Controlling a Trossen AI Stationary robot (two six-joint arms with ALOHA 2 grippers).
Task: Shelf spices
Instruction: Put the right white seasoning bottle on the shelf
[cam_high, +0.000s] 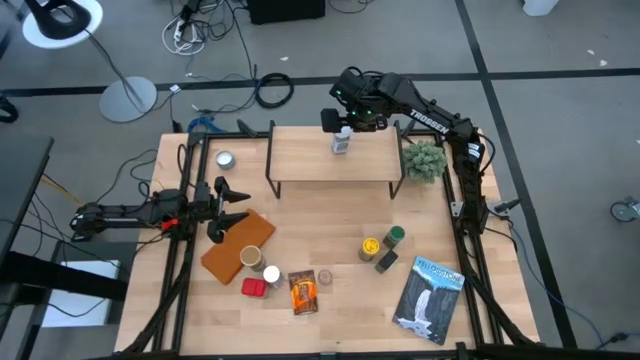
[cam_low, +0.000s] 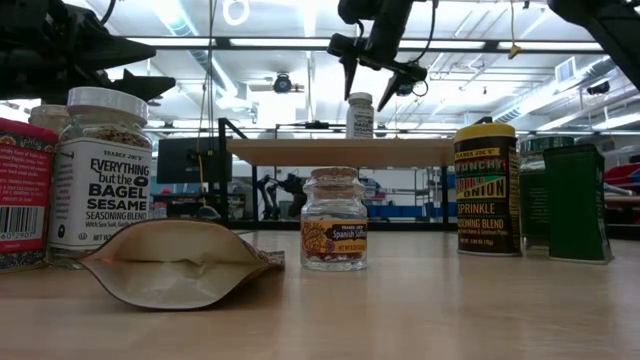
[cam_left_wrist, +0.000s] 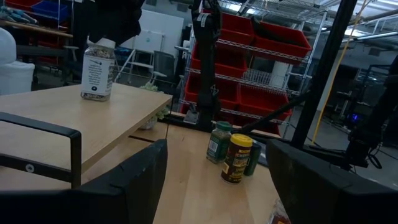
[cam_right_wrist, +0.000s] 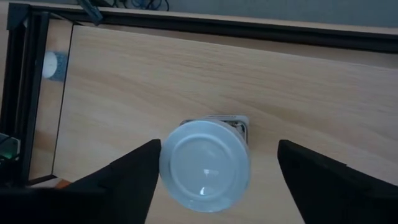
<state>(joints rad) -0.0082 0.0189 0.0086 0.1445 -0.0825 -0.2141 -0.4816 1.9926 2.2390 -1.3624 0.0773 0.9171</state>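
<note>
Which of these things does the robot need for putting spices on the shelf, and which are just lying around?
For the job:
- shelf
- white-lidded jar standing on it, right hand open above
- yellow-lidded jar
- green-lidded jar
- red tin
- orange packet

Just lying around:
- small plant
- waterfall book
- silver tin

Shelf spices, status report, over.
Right gripper open above white-lidded clear jar, fingers clear of it. Jar upright on light wooden shelf. Left gripper open, waiting raised at left. Nothing blocking.
</note>
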